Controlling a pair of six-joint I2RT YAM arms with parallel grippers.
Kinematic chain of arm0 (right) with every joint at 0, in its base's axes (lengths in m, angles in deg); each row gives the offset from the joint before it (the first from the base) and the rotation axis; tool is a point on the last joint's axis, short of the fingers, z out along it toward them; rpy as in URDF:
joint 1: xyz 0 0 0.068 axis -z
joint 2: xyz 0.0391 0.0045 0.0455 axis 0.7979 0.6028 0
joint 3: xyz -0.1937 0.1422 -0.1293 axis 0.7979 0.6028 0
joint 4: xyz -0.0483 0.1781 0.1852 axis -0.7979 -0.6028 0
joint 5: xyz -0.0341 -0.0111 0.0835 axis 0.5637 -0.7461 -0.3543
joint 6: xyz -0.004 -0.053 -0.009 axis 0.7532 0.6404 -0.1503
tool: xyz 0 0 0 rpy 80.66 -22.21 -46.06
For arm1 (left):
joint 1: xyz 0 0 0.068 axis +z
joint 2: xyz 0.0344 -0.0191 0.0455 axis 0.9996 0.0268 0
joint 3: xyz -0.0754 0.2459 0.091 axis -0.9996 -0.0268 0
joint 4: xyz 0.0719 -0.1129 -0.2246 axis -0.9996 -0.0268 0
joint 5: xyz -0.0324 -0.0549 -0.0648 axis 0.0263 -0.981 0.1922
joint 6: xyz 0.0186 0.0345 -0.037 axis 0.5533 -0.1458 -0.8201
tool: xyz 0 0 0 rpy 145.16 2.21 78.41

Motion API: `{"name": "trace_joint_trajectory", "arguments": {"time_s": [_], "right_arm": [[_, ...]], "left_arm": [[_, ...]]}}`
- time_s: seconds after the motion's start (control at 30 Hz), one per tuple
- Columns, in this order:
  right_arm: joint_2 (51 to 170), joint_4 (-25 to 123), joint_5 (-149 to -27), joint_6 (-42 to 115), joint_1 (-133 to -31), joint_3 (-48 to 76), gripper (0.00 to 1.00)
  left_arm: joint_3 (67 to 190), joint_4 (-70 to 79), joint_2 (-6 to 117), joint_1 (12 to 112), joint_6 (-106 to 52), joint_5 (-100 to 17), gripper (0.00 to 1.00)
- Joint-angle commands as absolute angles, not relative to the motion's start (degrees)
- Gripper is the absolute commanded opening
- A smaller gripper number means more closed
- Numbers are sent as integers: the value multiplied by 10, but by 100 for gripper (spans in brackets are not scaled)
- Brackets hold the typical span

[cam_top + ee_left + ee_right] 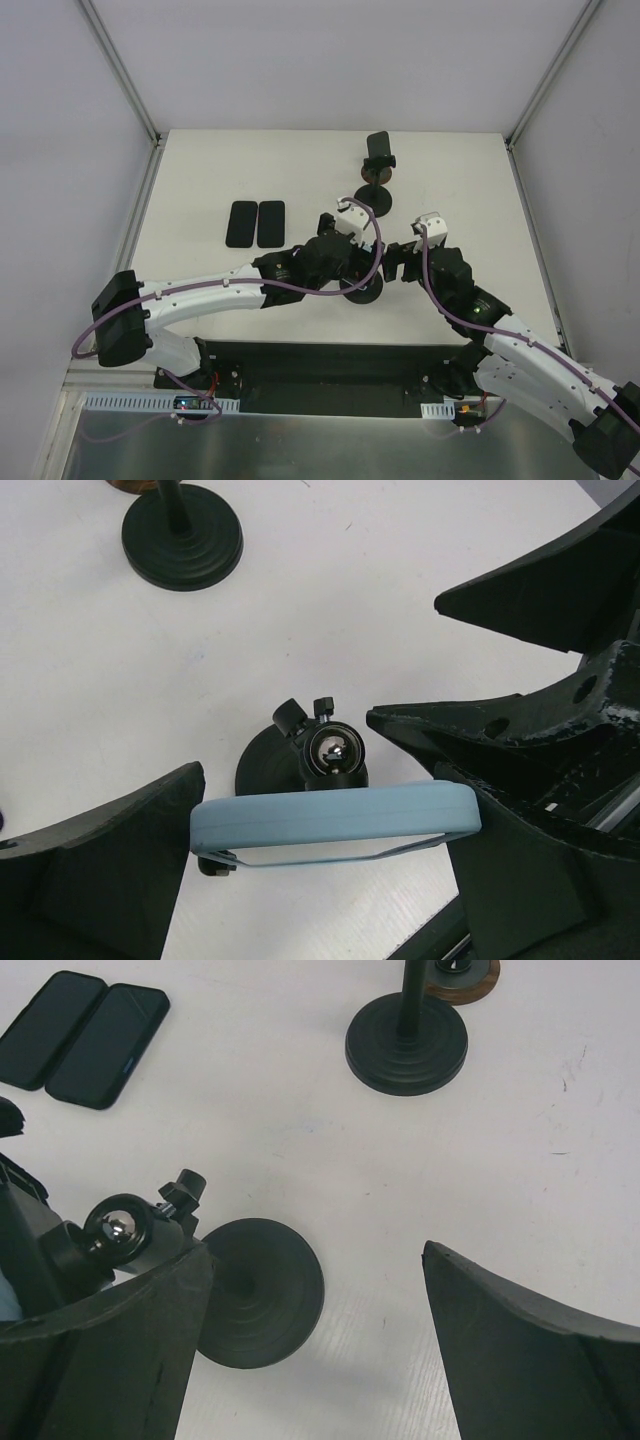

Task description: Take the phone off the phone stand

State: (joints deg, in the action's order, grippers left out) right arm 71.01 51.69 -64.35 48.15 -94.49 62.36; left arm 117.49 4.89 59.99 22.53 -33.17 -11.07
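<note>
A light blue phone [335, 815] shows edge-on in the left wrist view. My left gripper [325, 812] is closing on it, one finger at each end. Just behind it stand the phone stand's shiny ball head [333, 750] and black round base [262, 775]. A small black clamp piece [215, 864] sits at the phone's lower left corner. From above the phone is hidden under my left gripper [356, 268], and the stand's base [362, 290] shows below it. My right gripper [320, 1360] is open and empty, its left finger [100, 1360] beside the ball head [118, 1226].
A second black stand [378, 192] holding a dark phone [378, 147] stands at the back, with a brown disc beside it. Two black phones [256, 224] lie flat side by side at the left. The right gripper's fingers [500, 730] sit close to the right of my left gripper.
</note>
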Motion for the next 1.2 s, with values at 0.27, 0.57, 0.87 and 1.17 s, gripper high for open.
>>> {"name": "trace_joint_trajectory", "arguments": {"time_s": [0.27,0.57,0.87,1.17], "right_arm": [[708,547,-656,475,-945,617,90],[723,604,-802,510,-945,616,96],[751,663,-957,540,-945,629,99],[843,721,-1032,557,-945,616,97]], "left_arm": [[1173,72,588,212,-315,-63,36],[1080,152,502,263,-165,-263,4],[1022,160,426,409,-165,-574,2],[1049,114,437,453,-144,-755,0]]}}
